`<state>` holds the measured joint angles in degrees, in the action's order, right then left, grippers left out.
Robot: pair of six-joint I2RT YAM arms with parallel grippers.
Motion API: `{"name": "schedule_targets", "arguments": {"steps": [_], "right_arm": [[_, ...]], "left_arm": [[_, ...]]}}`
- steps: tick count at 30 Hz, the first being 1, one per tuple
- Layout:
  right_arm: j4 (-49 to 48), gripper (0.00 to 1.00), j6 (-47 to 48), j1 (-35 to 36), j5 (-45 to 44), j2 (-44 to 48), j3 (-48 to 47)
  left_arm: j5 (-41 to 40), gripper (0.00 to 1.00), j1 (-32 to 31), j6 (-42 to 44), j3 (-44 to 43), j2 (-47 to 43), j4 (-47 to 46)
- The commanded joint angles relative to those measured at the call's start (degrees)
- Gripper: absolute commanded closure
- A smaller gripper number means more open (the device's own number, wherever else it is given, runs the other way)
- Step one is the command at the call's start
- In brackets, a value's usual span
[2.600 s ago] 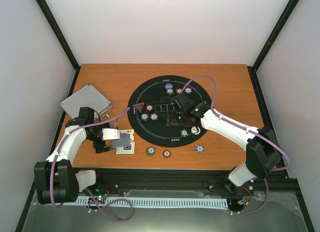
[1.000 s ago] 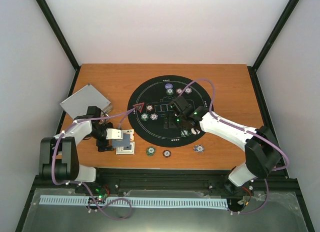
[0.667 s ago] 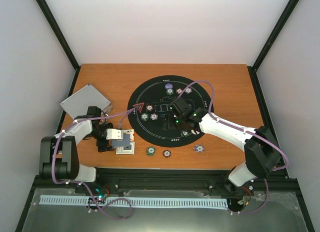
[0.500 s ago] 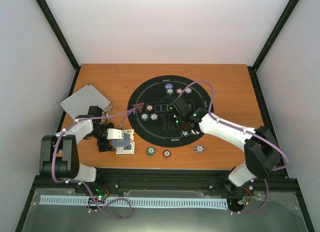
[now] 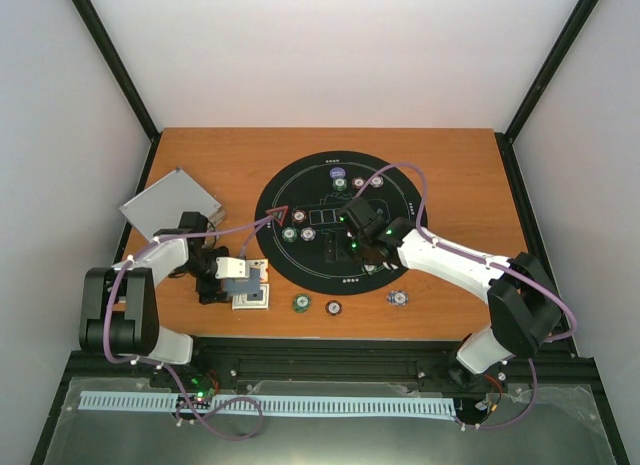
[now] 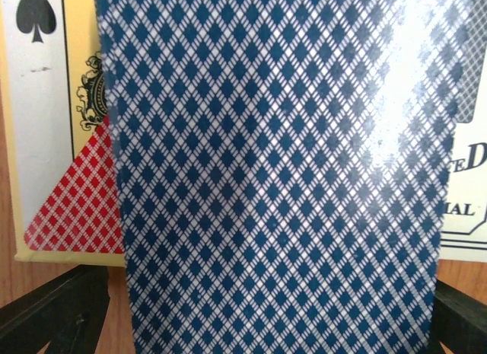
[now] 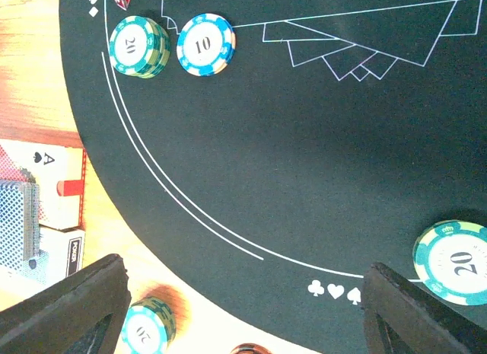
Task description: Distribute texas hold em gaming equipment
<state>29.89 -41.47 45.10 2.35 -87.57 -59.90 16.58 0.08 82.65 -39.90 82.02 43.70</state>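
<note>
My left gripper [image 5: 226, 276] is open around a deck of cards just above the card box [image 5: 252, 298] on the wood left of the mat. In the left wrist view the deck's blue diamond back [image 6: 281, 171] fills the frame between my fingers [image 6: 57, 312]. My right gripper [image 5: 353, 247] hangs open and empty over the near part of the black mat [image 5: 300, 265]. Its wrist view shows green chips [image 7: 138, 46], a blue-white chip [image 7: 205, 43] and another green chip [image 7: 455, 261] on the mat. A white dealer button shows partly beneath the right gripper.
Several chips sit at the mat's far side [image 5: 340, 183] and left side [image 5: 299, 217]. A green chip [image 5: 300, 304], a brown chip [image 5: 332, 308] and a blue-white chip [image 5: 398, 298] lie on the wood in front. The silver case [image 5: 170, 203] stands at the far left.
My right gripper has moved left and back over the mat, and the white disc once beside it now shows only partly. My left gripper has moved down, open around the deck.
</note>
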Motion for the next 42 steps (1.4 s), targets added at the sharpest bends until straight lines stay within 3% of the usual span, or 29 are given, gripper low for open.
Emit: {"name": "schedule_targets", "arguments": {"steps": [1,25,42], "right_arm": [[-1.04,0.17,-0.85,0.78,-0.08,-0.23,0.93],[-2.81,0.18,-0.90,1.35,2.25,-1.10,1.49],[-5.41,0.23,-1.52,1.64,5.42,-2.30,1.80]], "left_arm": [[-1.33,0.03,-0.50,-0.75,-1.47,1.09,-0.99],[0.54,0.04,-1.03,2.40,-3.04,2.41,1.10],[0.23,0.22,-1.56,3.55,-2.73,3.54,0.12]]}}
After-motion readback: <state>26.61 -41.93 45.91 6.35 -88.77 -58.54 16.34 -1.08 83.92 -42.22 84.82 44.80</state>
